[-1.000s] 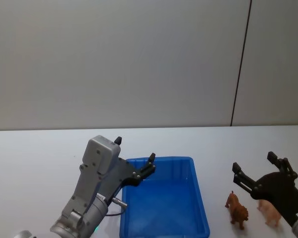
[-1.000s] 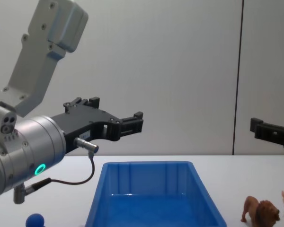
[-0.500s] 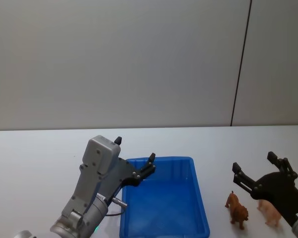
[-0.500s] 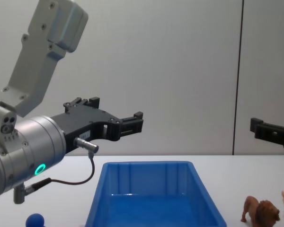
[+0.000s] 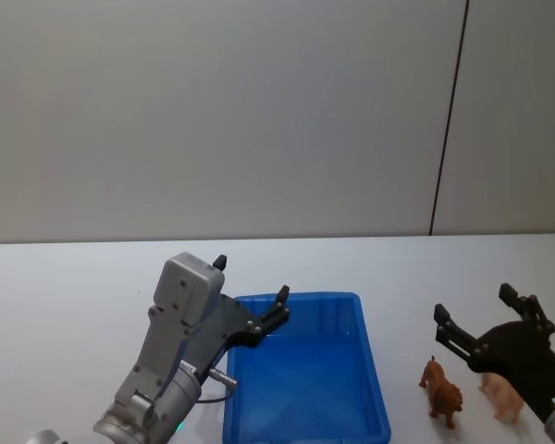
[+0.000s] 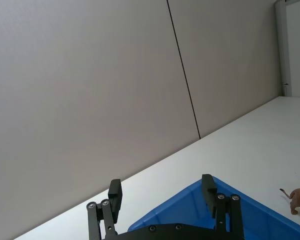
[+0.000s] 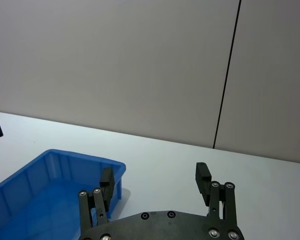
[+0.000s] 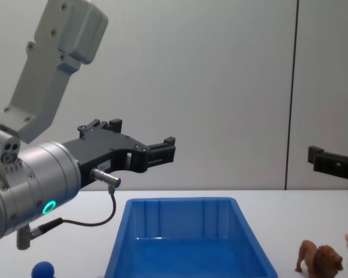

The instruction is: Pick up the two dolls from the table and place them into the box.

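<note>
Here, the smooth rectangular blue box (image 5: 305, 393) stands near the lion (image 5: 441, 390).

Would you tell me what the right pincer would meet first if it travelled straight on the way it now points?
Probably nothing near. The open right pincer points forward, above the lion and the pig; ahead lie table, then the wall. The box sits left of that line, though depth is unclear.

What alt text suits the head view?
Two open black grippers are raised above a white tabletop: the left gripper by a bright blue plastic bin, the right gripper by a brown lion figurine and pale pink pig figurine.
</note>
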You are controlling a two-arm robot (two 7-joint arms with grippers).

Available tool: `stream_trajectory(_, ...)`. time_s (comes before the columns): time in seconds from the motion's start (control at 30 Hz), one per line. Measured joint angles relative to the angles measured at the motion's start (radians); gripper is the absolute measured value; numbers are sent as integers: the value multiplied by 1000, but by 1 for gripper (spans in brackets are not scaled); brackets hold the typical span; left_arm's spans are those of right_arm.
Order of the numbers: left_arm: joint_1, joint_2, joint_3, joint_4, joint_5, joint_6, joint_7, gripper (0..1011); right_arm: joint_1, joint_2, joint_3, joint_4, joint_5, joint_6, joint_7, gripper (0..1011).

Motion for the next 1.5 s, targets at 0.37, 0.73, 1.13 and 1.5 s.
stream_trajectory(0.37, 0, 0, 0, 0, 0, 0, 0, 1001, 5, 2, 9, 8, -10, 52, -28, 1001)
stream_trajectory(0.73, 0, 0, 0, 0, 0, 0, 0, 1001, 6, 6, 27, 48, -3, 92, -66, 1001)
stream_trajectory(1.13, 0, 0, 0, 0, 0, 0, 0, 1001, 2, 7, 41, 103, 17, 99, -81, 1001)
stream_trajectory(1.5, 0, 0, 0, 0, 0, 0, 0, 1001, 14, -3, 46, 172, 35, 102, -71, 1001)
